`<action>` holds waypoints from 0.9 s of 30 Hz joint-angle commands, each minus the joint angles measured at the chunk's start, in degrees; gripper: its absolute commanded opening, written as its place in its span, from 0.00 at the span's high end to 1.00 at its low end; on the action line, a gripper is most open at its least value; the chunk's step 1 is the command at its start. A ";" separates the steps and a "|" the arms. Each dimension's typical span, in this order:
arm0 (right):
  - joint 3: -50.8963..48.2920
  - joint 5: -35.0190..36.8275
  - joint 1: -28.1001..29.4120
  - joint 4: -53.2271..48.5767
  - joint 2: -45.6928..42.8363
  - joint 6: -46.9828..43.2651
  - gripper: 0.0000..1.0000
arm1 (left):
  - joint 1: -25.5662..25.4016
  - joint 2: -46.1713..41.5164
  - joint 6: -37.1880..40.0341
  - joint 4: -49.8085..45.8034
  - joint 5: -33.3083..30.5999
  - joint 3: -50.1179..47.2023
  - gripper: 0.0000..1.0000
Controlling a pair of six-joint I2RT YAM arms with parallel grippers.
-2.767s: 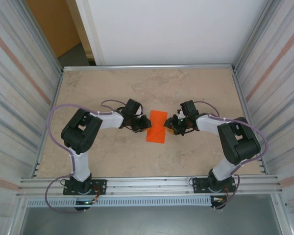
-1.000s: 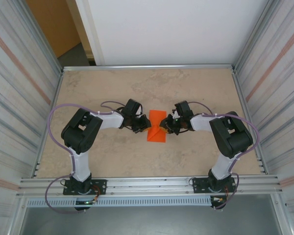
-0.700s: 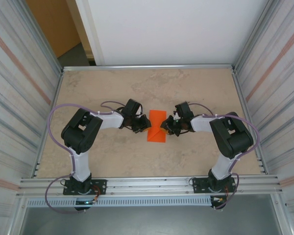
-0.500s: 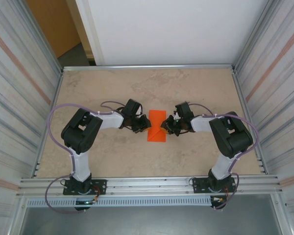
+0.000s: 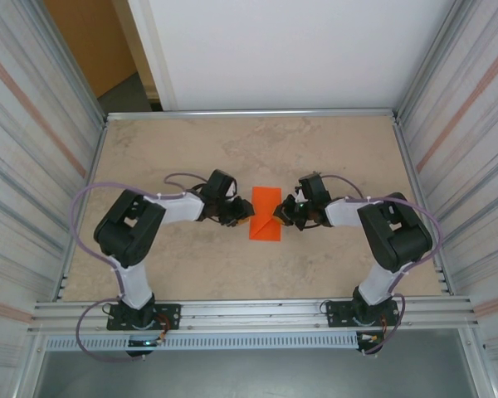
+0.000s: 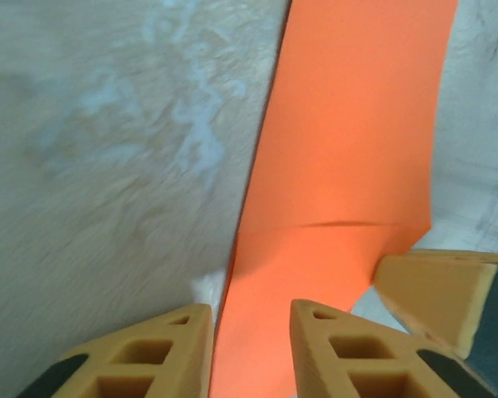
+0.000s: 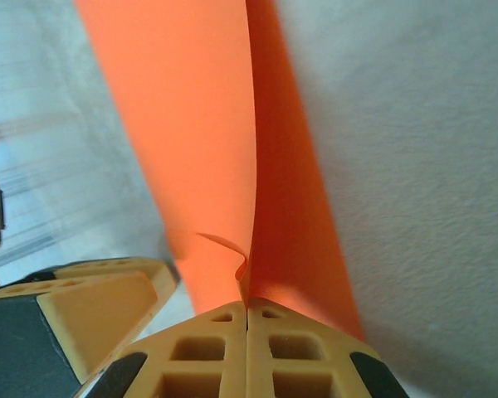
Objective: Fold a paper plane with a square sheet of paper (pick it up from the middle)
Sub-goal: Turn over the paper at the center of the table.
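Square sheet of paper (image 5: 266,214) lay mid-table (image 5: 174,141), folded to narrow strip, between both arms. Right end effector (image 7: 247,307) pressed together, pinching raised fold at sheet's right edge. Left end effector (image 6: 251,319) spread: one finger over bare table, other over sheet, sheet's left edge between them.

Black arms (image 5: 124,236), white links (image 5: 181,208), lilac cables (image 5: 77,207).

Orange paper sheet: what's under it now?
The thin bright orange paper sheet lies on the beige mottled table; the right pincer holds a flap above a lower orange layer. Beneath that is covered.
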 commanded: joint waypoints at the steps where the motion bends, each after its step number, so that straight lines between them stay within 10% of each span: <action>1: 0.59 -0.76 -1.14 1.66 -5.79 -5.64 0.99 | 2.58 -7.27 -2.47 5.95 -1.44 -4.94 0.61; 12: 6.27 -16.91 -4.16 12.54 -13.00 -3.07 0.99 | 5.57 -25.25 -2.70 17.86 3.52 -13.07 0.08; 27: 7.84 -24.48 -4.48 27.20 -12.21 11.04 0.98 | 3.69 -20.80 -11.29 35.07 14.24 -9.68 0.13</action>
